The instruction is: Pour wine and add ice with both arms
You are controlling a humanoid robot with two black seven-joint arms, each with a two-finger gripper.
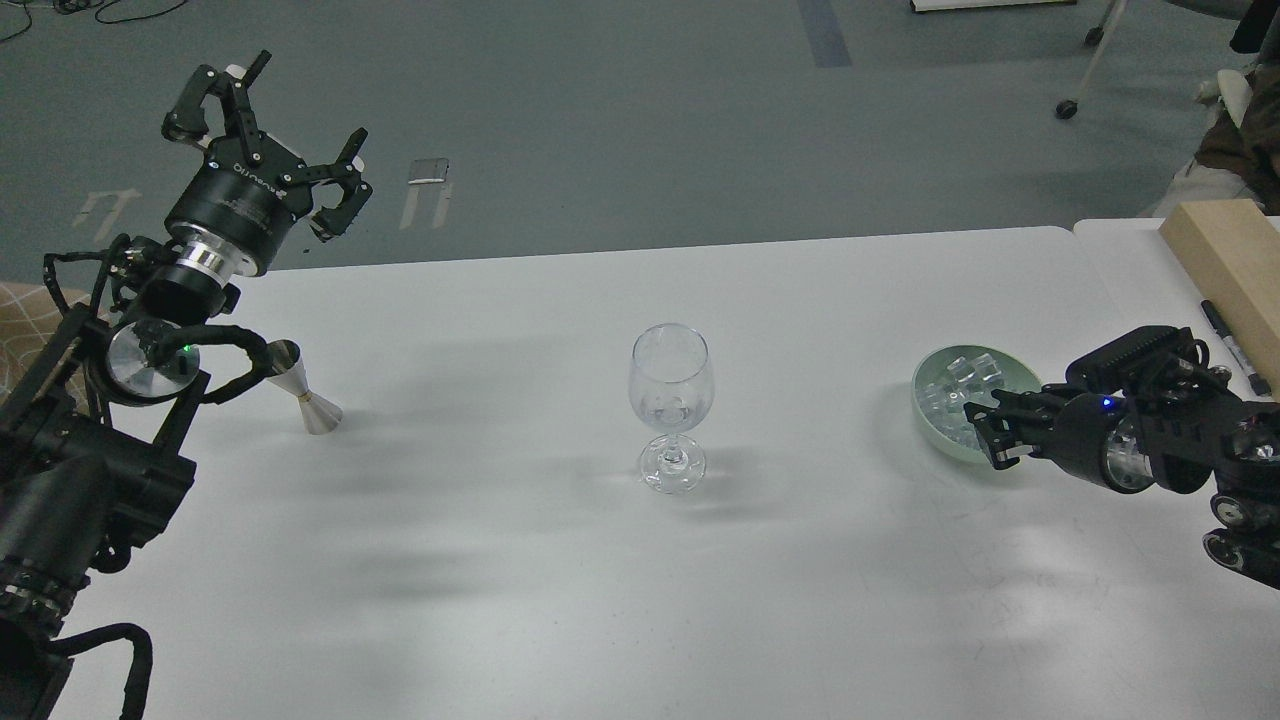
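Observation:
A clear wine glass (670, 400) stands upright at the table's middle, with what look like one or two ice cubes low in its bowl. More ice (950, 385), small clear cubes, lies in a pale green bowl (925, 415) at the right. My right gripper (985, 435) reaches in from the right and hovers at the bowl's near rim; it is dark and I cannot tell its fingers apart. My left gripper (275, 130) is raised at the far left beyond the table's back edge, fingers spread open and empty.
A small metal jigger (305, 400) stands upright on the table at the left, beside my left arm's cable loop. A wooden block (1225, 265) and a black marker (1235, 345) lie at the right edge. Grey floor lies beyond the table.

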